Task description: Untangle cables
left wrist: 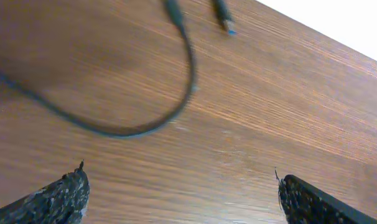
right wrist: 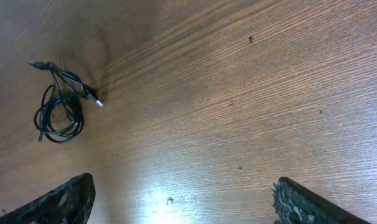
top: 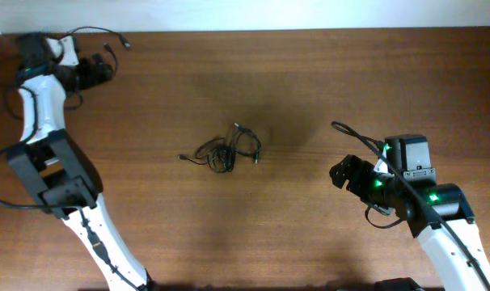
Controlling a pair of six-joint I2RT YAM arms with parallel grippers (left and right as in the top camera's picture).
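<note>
A tangled bundle of thin black cables [top: 227, 149] lies at the middle of the wooden table; it also shows in the right wrist view [right wrist: 61, 106], at the upper left, with plug ends sticking out. A separate thin black cable [left wrist: 139, 127] curves over the wood ahead of my left gripper [left wrist: 179, 199], with a blue-tipped plug [left wrist: 223, 17] near it; in the overhead view this cable [top: 107, 34] lies at the far left corner. My left gripper [top: 106, 69] is open and empty. My right gripper [top: 340, 172] is open and empty, well right of the bundle, and its fingers [right wrist: 182, 202] frame bare wood.
The table's far edge [top: 269, 31] meets a white wall just beyond the left gripper. The right arm's own black cable [top: 354, 137] loops over the table beside its wrist. The left arm's body [top: 59, 174] stretches along the left side.
</note>
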